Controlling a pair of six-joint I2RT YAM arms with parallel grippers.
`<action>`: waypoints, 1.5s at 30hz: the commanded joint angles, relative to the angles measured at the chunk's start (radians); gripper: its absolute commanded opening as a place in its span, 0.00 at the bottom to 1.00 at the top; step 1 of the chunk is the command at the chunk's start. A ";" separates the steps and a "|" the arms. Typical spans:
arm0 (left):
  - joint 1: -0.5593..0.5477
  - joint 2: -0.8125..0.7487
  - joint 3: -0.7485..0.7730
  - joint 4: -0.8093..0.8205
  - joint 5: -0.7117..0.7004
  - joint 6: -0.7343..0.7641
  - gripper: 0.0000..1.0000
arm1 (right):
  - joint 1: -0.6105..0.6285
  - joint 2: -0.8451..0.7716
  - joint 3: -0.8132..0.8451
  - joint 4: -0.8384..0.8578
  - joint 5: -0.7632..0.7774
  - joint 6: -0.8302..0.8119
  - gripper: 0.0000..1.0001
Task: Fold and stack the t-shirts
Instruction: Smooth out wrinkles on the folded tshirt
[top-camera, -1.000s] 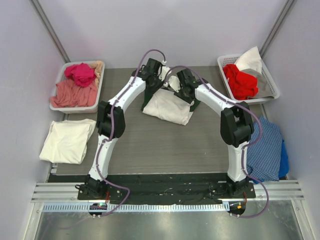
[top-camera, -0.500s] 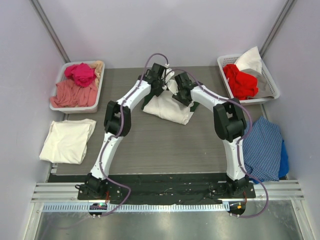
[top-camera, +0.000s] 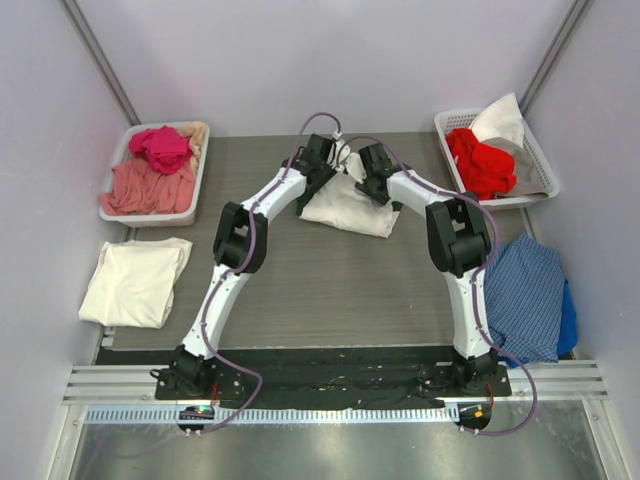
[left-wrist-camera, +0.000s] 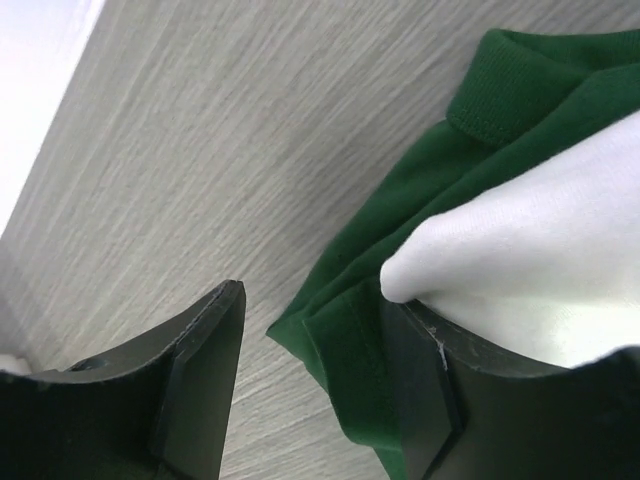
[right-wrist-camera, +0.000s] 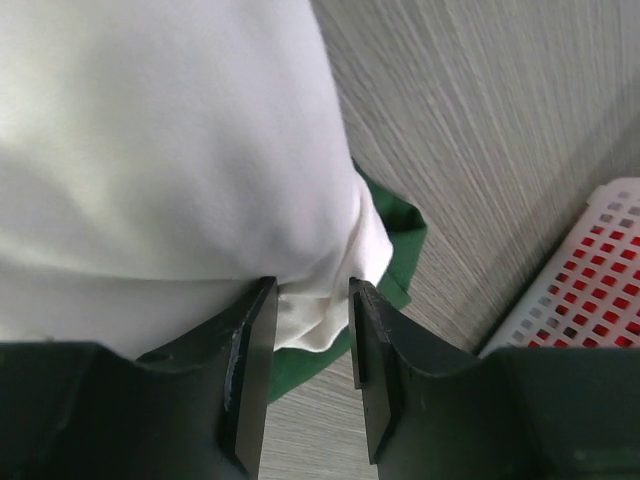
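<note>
Far across the worktop (top-camera: 330, 290), both arms have stretched further out than a second ago. The white tee (top-camera: 350, 210) under them now reads shorter front to back and lies flatter. Its near edge has pulled away from us. It sits on the green tee (left-wrist-camera: 400, 200), which only peeks out at the left and right sides.

Left hand (left-wrist-camera: 318, 300): fingers apart, with the green hem lying loose between them and a white corner against the right finger. Nothing is gripped, so we read this as a release. Right hand (right-wrist-camera: 311, 290): fingers part open around a fold of the white tee, with green and bare worktop showing below.

We judge this fold close to laid.

The cream tee (top-camera: 135, 280) lies folded at the left edge, well apart, so stacking the three isn't done. Loose green edges may need a tidy first.
</note>
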 joint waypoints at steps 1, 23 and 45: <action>0.001 -0.019 -0.058 0.040 -0.066 0.028 0.61 | -0.021 -0.022 0.003 0.032 0.071 -0.015 0.42; -0.010 -0.410 -0.201 -0.139 0.207 -0.147 0.60 | -0.018 -0.416 -0.194 -0.032 -0.090 0.260 0.44; -0.093 -0.134 -0.097 -0.272 0.379 -0.169 0.58 | -0.020 -0.370 -0.350 0.089 -0.219 0.335 0.46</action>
